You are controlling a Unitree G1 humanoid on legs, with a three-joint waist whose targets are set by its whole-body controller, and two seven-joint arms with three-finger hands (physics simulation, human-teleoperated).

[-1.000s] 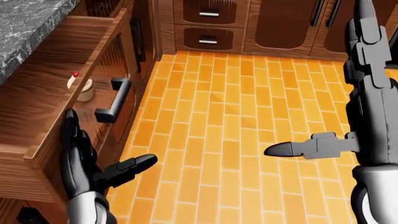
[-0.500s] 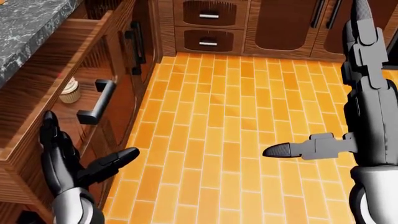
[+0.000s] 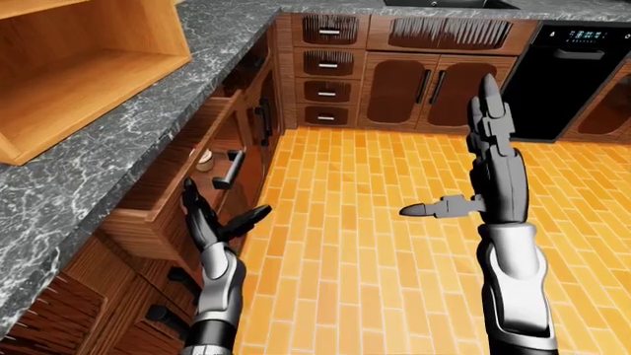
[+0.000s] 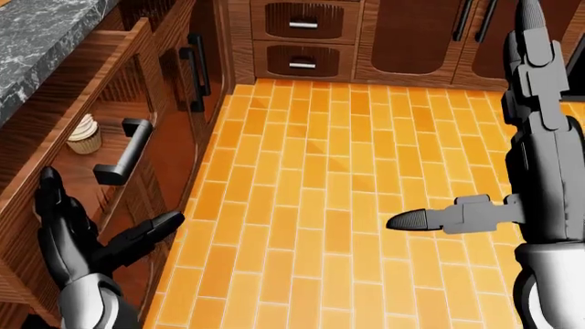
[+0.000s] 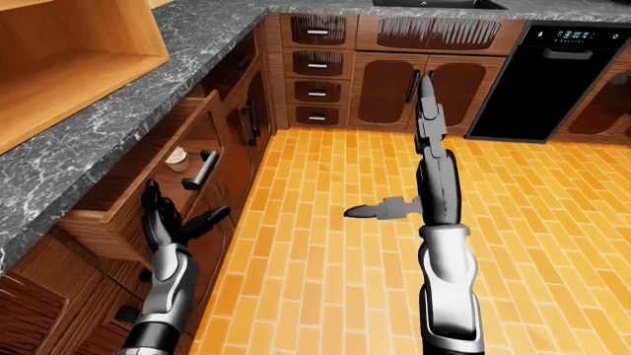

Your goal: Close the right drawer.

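A drawer [image 4: 169,130] stands part open from the wooden cabinets at the left of the head view, with a black bar handle [image 4: 123,152]. A cupcake [image 4: 84,134] sits inside it. My left hand [image 4: 105,205] is open, fingers spread, just below the handle and close to the drawer's front panel; I cannot tell whether it touches. It also shows in the right-eye view [image 5: 177,218]. My right hand [image 4: 512,164] is open and empty, fingers pointing up and thumb out to the left, over the floor at the right.
Orange brick floor [image 4: 320,192] fills the middle. More wooden drawers [image 3: 329,63] and cupboard doors [image 3: 414,89] line the top of the eye views, with a black appliance [image 3: 577,74] at the top right. A grey marble counter [image 3: 118,140] and a wooden shelf box [image 3: 69,66] lie at the left.
The drawer, its handle and the cupcake have slid left, into the cabinet. My left hand has moved left and down with the drawer front. The right hand has stayed still.
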